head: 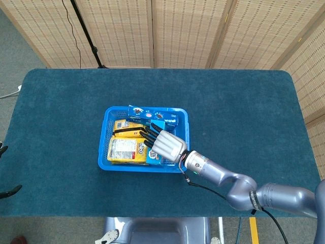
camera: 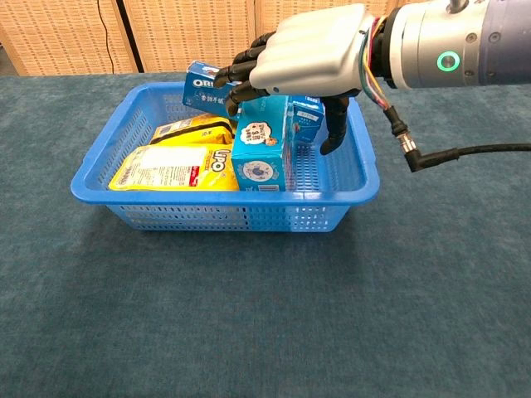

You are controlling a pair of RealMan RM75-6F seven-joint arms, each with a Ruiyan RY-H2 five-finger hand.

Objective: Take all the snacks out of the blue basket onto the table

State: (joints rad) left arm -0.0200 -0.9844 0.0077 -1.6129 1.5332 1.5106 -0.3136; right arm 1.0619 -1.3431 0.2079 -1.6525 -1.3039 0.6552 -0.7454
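right hand (camera: 311, 51) spread, holding nothing, over light-blue snack box (camera: 264, 153) lying lengthwise, blue basket (camera: 348, 178)

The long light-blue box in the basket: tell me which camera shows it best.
The chest view. There the long light-blue box shows its printed front face below the right hand that hovers over it. In the head view the hand covers most of it, leaving only its far end and a part at the blue basket's front edge.

walls: woven wicker-like panels (head: 177, 30) | floor: grey (head: 20, 56) | table: teal cloth (head: 244, 117) | stand: black, possibly tripod (head: 86, 35)
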